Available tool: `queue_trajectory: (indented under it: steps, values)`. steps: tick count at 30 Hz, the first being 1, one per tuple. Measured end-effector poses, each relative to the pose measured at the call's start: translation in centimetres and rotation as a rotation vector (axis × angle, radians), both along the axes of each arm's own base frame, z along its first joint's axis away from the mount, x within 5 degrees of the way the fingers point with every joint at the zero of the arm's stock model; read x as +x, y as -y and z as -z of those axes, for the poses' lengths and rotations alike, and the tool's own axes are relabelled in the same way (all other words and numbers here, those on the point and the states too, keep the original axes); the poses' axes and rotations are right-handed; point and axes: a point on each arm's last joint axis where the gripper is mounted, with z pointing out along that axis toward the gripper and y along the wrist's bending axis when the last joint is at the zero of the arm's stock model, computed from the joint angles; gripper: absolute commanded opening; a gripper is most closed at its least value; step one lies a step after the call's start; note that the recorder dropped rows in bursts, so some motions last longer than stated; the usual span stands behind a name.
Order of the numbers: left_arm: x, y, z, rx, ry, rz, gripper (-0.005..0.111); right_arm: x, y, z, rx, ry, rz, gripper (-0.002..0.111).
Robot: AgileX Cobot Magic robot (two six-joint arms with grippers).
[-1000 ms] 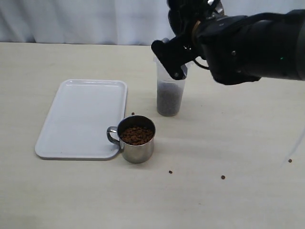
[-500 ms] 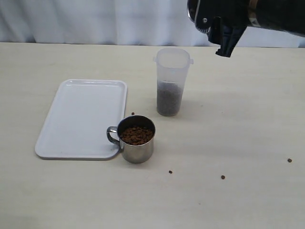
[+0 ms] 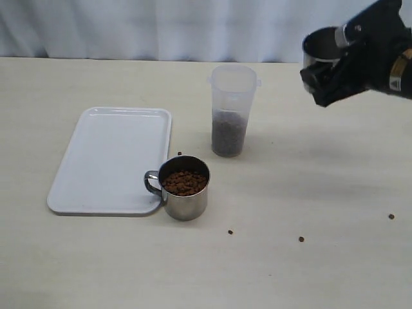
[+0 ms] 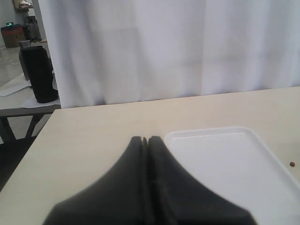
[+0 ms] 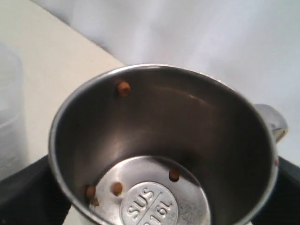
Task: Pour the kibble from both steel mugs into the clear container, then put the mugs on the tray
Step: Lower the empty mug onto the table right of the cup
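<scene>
Steel first: clamping a near-empty mug (image 3: 320, 44) in the right gripper (image 3: 327, 78), aloft, well right of the container (image 3: 233, 90) holding kibble (image 3: 228, 134). Pressing left gripper (image 4: 146, 143) fingers together near the tray (image 4: 220, 159). Standing kibble-filled just beside the tray's corner: second mug (image 3: 185, 193).

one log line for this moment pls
right gripper holds near-empty mug aloft | left gripper shut | second mug full, at tray corner | container part-filled

The exterior view sits high, overlooking the whole table (image 3: 309, 193). The left wrist view sits low over the shared tray (image 4: 225, 164), facing the curtain (image 4: 140, 47). The right wrist view looks closely into the shared steel mug (image 5: 154, 122).
</scene>
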Motion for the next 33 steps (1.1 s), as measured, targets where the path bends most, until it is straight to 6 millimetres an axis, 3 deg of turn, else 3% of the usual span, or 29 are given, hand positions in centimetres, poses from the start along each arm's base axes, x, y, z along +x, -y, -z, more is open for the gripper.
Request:
queue_trajectory:
  steps: [8, 13, 23, 26, 33]
  values:
    - [0.0, 0.0, 0.0, 0.000, 0.000, 0.000, 0.000, 0.0, 1.4, 8.3, 0.181, -0.195, -0.226, 0.004]
    - [0.0, 0.0, 0.0, 0.000, 0.000, 0.000, 0.000, 0.0, 1.6, 12.6, 0.119, -0.207, -0.316, 0.004]
    - [0.0, 0.0, 0.0, 0.000, 0.000, 0.000, 0.000, 1.1, 0.8, 15.8, 0.207, -0.172, -0.419, 0.006]
    - [0.0, 0.0, 0.0, 0.000, 0.000, 0.000, 0.000, 1.2, 0.7, 16.2, 0.225, -0.165, -0.429, 0.018]
    - [0.0, 0.0, 0.0, 0.000, 0.000, 0.000, 0.000, 1.1, 0.6, 16.3, 0.219, -0.156, -0.445, 0.071]
